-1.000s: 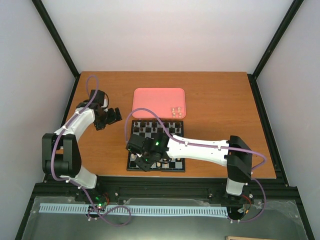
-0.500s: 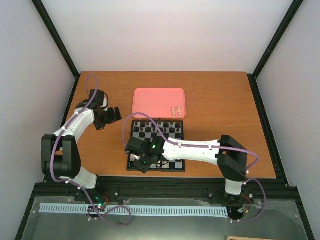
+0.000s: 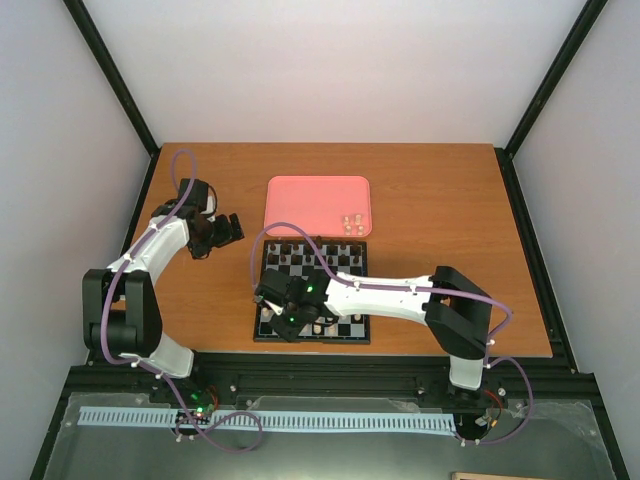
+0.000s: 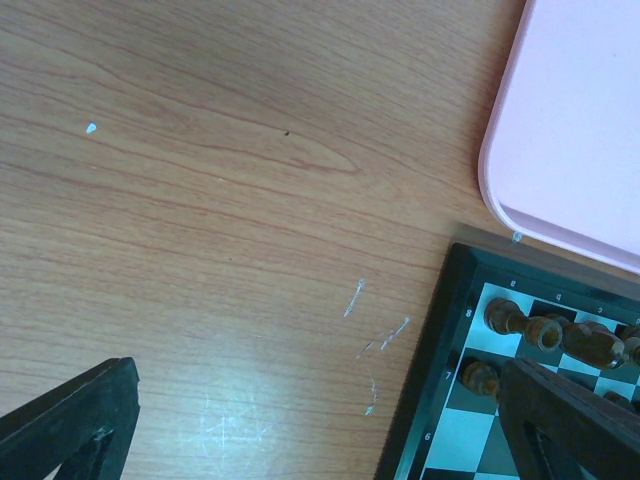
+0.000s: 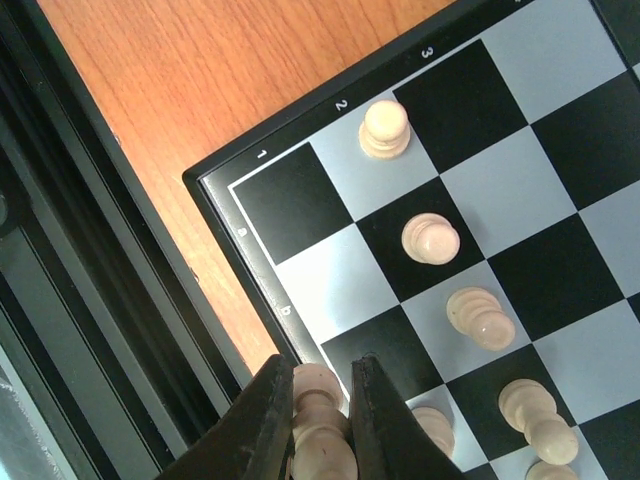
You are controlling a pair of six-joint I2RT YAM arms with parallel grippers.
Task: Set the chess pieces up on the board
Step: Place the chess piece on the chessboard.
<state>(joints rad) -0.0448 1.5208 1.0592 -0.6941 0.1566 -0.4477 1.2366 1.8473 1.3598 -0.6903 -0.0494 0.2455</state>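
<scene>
The right end effector (image 5: 321,375), clenched on an upright cream-white chess piece (image 5: 322,425), hangs over the board's (image 5: 215,190) near rank; its empty corner squares lie just left. The left end effector (image 3: 230,229) gapes, well apart.

The table (image 4: 200,230) beside the board (image 5: 290,205) is smooth, warm wood grain, marked with pale scratches. The board's black-and-white face has a faint sheen. On it the cream chess pieces (image 5: 430,238) look like smooth turned wood and the dark brown pieces (image 4: 515,318) glossier, while the pink tray (image 4: 580,120) next to the board looks matt plastic.
</scene>
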